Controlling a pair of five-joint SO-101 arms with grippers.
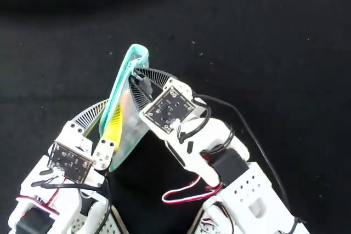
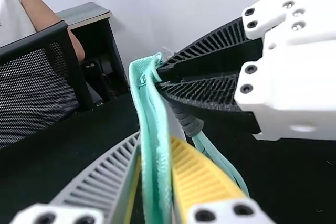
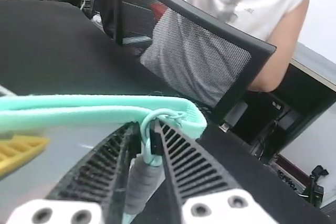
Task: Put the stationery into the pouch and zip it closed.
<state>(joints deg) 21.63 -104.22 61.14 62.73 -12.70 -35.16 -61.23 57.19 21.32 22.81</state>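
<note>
Nearest, the left end effector (image 2: 156, 148) was clamped shut on the lower edge of the clear, teal-zippered plastic pouch (image 1: 123, 80), held on edge over the black desk (image 1: 263, 42). Farther on, the right end effector (image 1: 137, 78) pinched the teal zipper pull (image 3: 164, 114) near the pouch's far tip. Open desk lay beyond.

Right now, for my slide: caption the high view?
Left gripper clamps the teal pouch; right gripper pinches its zipper pull.

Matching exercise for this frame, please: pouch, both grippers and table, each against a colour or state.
Things:
1. pouch
2. left gripper
3. right gripper
4. table

Descriptions:
a. black fingers, shut on the zipper pull
b. teal, standing on edge
c. black surface
d. one yellow and one grey finger, shut on the pouch

Pairs: 1-b, 2-d, 3-a, 4-c
</note>
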